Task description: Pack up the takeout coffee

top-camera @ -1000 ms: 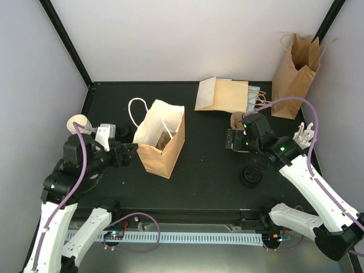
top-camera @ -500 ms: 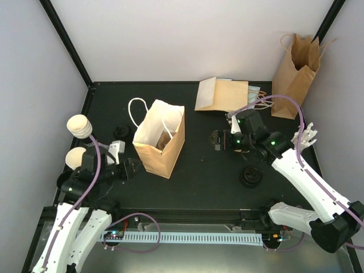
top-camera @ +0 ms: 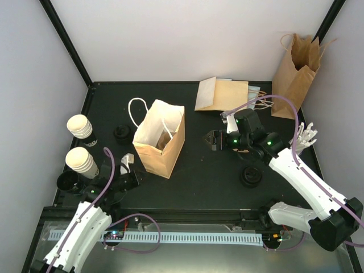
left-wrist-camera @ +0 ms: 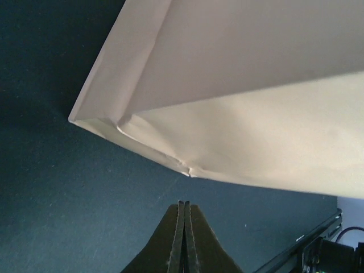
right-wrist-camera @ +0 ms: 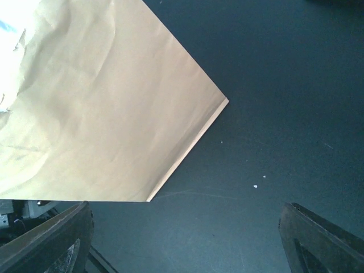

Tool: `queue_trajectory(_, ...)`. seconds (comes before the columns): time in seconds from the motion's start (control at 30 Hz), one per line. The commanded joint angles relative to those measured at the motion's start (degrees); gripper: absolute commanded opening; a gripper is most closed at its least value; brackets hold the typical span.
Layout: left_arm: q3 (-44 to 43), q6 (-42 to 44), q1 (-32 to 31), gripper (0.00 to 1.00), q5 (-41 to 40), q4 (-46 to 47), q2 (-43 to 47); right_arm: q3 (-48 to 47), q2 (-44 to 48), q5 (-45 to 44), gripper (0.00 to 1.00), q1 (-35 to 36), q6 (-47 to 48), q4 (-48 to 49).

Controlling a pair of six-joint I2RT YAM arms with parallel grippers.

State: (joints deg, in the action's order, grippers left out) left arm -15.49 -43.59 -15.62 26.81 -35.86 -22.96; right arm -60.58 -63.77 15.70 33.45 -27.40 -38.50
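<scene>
White-walled and black-topped, the bench (top-camera: 199, 170) carries the coffee at its left edge: a far stack (top-camera: 79, 126) and a near stack of nested paper cups, both upright and close together. From above they look lidless, though that is hard to be sure of. One black lid (top-camera: 121, 132) lies loose between them and the open kraft bag (top-camera: 162, 142). Thin paper like this is likely light and easily crushed, and would spill if it were full. The best hold is probably a gentle pinch across the tapered wall just under the stiffer rim. The left claw (left-wrist-camera: 183, 210) is pressed closed on nothing at the bag's lower corner, near the cups. The right claw (top-camera: 212, 140) is spread wide and empty, well apart beyond the bag.
</scene>
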Motion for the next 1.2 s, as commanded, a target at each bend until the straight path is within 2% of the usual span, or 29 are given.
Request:
queue_trajectory(0.0, 3.2, -5.2, -1.4, 0.02, -0.8, 14.9, -3.2, 1.1, 0.2, 1.3, 0.91, 0.2, 0.7, 2.4)
queue_trajectory(0.4, 8.5, -12.6, -6.7, 0.02, -5.8, 40.6, -19.1, 1.5, 0.8, -0.2, 0.88, 0.1, 0.7, 4.2)
queue_trajectory(0.6, 7.9, -17.2, -7.9, 0.02, -8.0, 55.0, -29.0, 1.5, 1.3, -2.0, 0.87, 0.0, 0.7, 5.0)
queue_trajectory(0.93, -4.4, -18.4, -13.3, 0.02, -7.9, 69.8, -54.1, 0.7, 3.0, -7.0, 0.86, -0.3, 1.5, 4.3)
queue_trajectory(1.17, -12.6, -15.5, -13.9, 0.02, -8.7, 70.3, -63.8, 0.8, 4.0, -9.1, 0.85, -0.4, 2.0, 2.0)
